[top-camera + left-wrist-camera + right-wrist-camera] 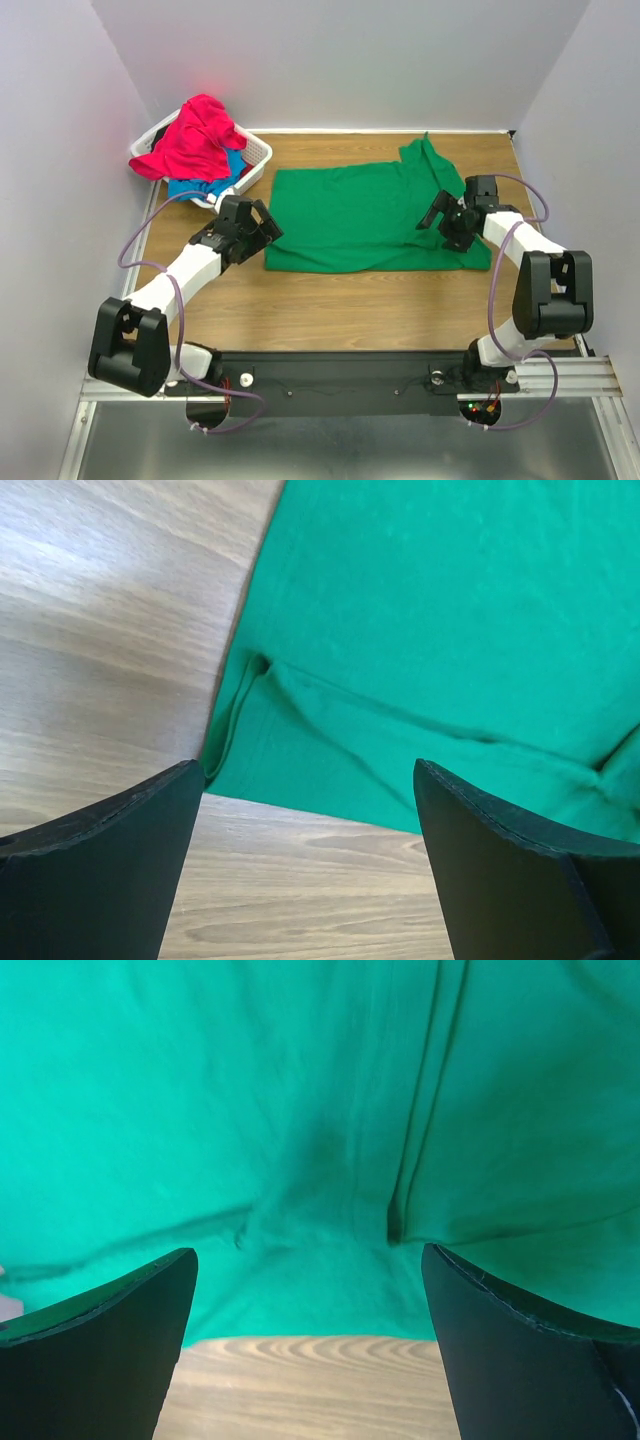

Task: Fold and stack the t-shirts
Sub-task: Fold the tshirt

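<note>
Left gripper (pixel 262 224): jaws wide apart, nothing clamped. It sits at the 7 o'clock corner of the bright green cloth t-shirt (pixel 355 215). The left wrist view puts that corner between the two black fingers (pixel 110 860). It shows a doubled layer with a hem fold along the edge, and bare wood at 9 and 6 o'clock of it. The top view can't resolve that fold.

Right gripper (pixel 437 213): jaws also wide apart, holding nothing, over the shirt's 4 o'clock area. The right wrist view is almost all green, with a seam and a crease running up from the near edge and a strip of wood at 6 o'clock. No view shows whether any fingertip touches the cloth.

The green shirt lies spread flat mid-way across the brown wooden table (pixel 350 300), one flap sticking out at 1 o'clock. Only the top view shows the rest:
- white slotted plastic basket (pixel 258 150) at the table's 10 o'clock
- pinkish-red t-shirt (pixel 198 135) heaped on top of it
- blue t-shirt (pixel 205 186) underneath, both spilling over the rim
</note>
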